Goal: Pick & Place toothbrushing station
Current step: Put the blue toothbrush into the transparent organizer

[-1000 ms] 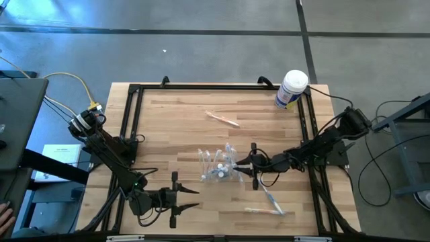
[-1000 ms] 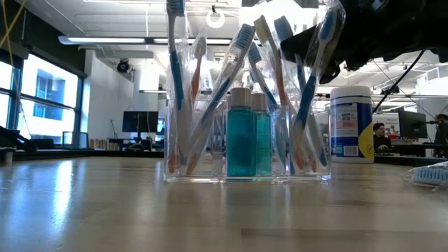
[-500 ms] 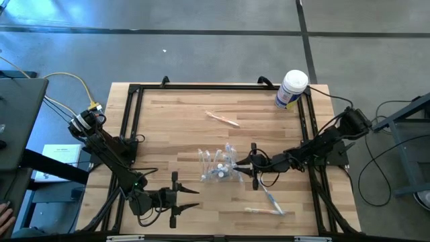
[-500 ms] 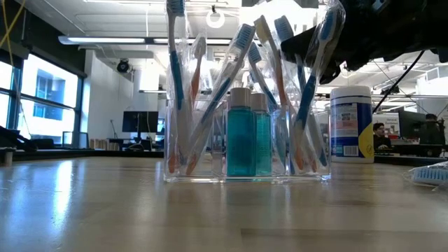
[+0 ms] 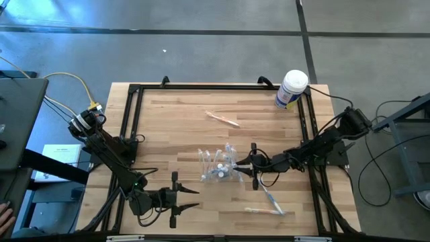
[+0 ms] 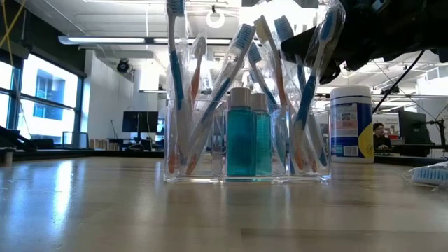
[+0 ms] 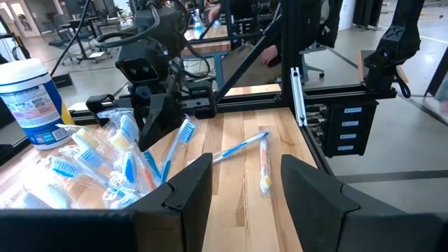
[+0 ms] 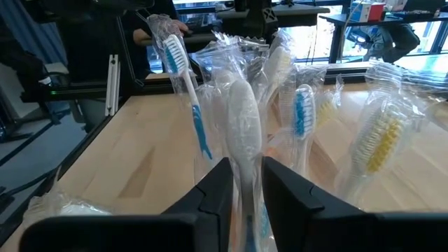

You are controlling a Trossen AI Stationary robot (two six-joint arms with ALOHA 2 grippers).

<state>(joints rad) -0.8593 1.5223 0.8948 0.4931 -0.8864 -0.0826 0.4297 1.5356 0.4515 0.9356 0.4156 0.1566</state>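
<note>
Toothbrushing station (image 5: 218, 165) sits mid-table (image 5: 175, 128), upright, holding wrapped toothbrushes (image 6: 183, 84) and two bottles (image 6: 248, 133) side by side. Right gripper (image 5: 236, 169) is at the station's right side, fingers (image 8: 218, 187) on either side of a wrapped toothbrush (image 8: 244, 133). Left gripper (image 5: 191, 198) is near the front edge, left of and apart from the station. One loose toothbrush (image 5: 222, 119) lies behind the station, two more (image 5: 269, 201) front-right. Tub (image 5: 291, 89) stands at the back-right corner.

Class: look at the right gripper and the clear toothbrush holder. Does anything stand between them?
Nothing separate does. The right gripper is already at the holder, its fingers closed around a wrapped toothbrush standing in it. The left gripper waits open near the table's front edge.
</note>
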